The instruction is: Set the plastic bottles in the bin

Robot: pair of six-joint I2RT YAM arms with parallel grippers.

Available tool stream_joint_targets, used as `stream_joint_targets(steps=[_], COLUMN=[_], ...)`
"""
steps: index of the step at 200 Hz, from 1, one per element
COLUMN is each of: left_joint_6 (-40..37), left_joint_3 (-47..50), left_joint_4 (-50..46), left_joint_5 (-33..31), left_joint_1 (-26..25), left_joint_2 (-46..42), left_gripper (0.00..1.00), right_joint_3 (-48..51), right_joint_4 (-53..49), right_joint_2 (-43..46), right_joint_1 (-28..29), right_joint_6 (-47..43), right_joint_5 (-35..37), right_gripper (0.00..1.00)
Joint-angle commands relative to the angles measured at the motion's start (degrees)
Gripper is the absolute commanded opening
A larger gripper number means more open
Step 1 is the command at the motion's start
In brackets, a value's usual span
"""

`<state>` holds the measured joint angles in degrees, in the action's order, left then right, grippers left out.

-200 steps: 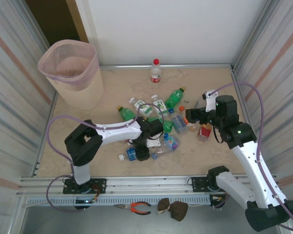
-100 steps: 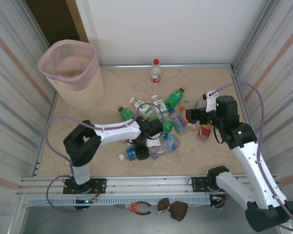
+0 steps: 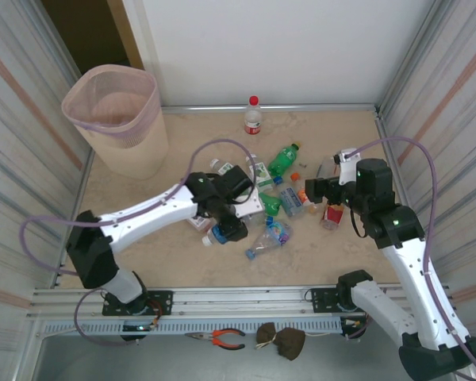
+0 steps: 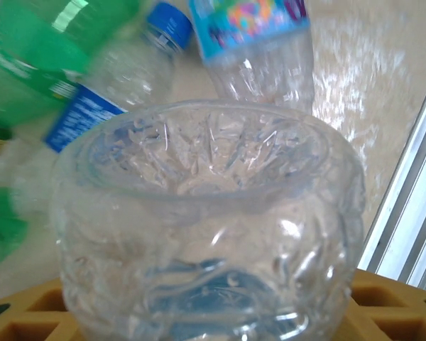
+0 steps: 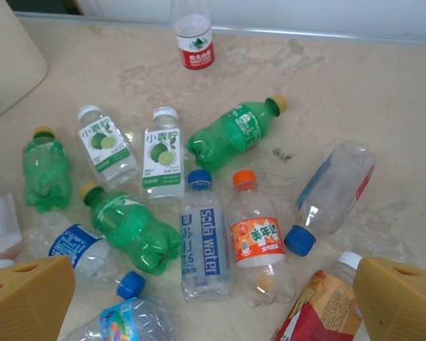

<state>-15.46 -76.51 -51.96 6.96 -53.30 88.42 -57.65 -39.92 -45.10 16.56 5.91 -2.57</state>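
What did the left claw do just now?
The left claw closed on a clear bottle and carried it a bit toward the back. The right claw, open, the bin and the red-capped bottle stayed put.

Three green bottles [image 5: 234, 135], roughly ten clear bottles [image 5: 202, 238], one pinkish bin [image 3: 143, 151], two robot arms [image 3: 155, 210], one pair of red-handled pliers [image 3: 220, 339]

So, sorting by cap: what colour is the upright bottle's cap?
Red cap, clearest in top external view.
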Motion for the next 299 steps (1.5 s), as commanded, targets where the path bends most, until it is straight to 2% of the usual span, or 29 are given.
stream_joint_targets(steps=[1, 28, 58, 96, 123, 142, 192, 230, 265, 299], left_joint_6=[1.68, 4.73, 7.67, 14.51, 16.16, 17.09, 19.76, 21.19, 22.08, 26.30], left_joint_3=[-1.38, -0.96, 2.15, 1.32, -2.68, -6.33, -17.71, -25.66, -27.66, -33.82], left_joint_4=[3.40, 8.49, 16.84, 23.96, 25.11, 24.20, 20.13, 19.82, 23.87, 19.36], left_joint_5=[3.82, 5.49, 3.45, -3.65, -9.58, -10.15, -12.50, -21.55, -30.68, -31.80], left_joint_1=[3.24, 7.85, 12.18, 17.58, 19.99, 22.85, 31.04, 33.90, 34.97, 40.09], left_joint_2=[-5.16, -10.45, -16.30, -19.33, -18.78, -17.62, -11.76, -7.78, -6.46, -2.94], left_gripper=[0.56, 0.54, 0.52, 0.50, 0.50, 0.52, 0.47, 0.43, 0.40, 0.34], right_joint_3=[-1.85, -1.65, -1.65, -1.65, -1.60, -1.51, -1.49, -1.68, -1.61, -1.87], right_joint_4=[-1.03, -0.65, -0.07, 0.80, 1.25, 1.34, 1.94, 2.30, 2.47, 2.78], right_joint_2=[0.80, 0.89, 0.72, 0.30, 0.10, -0.03, -0.60, -1.22, -1.70, -2.08], right_joint_1=[0.49, 0.45, 0.50, 0.49, 0.56, 0.66, 1.24, 1.33, 1.54, 1.64], right_joint_6=[0.29, 0.76, 1.42, 2.43, 3.04, 3.32, 3.49, 3.32, 3.48, 3.49], right_joint_5=[1.15, 0.88, 0.42, -0.06, -0.55, -0.38, -0.08, -0.06, -0.07, -0.08], right_gripper=[0.99, 0.99, 0.99, 0.99, 0.99, 0.99, 0.99, 0.99, 1.00, 0.99])
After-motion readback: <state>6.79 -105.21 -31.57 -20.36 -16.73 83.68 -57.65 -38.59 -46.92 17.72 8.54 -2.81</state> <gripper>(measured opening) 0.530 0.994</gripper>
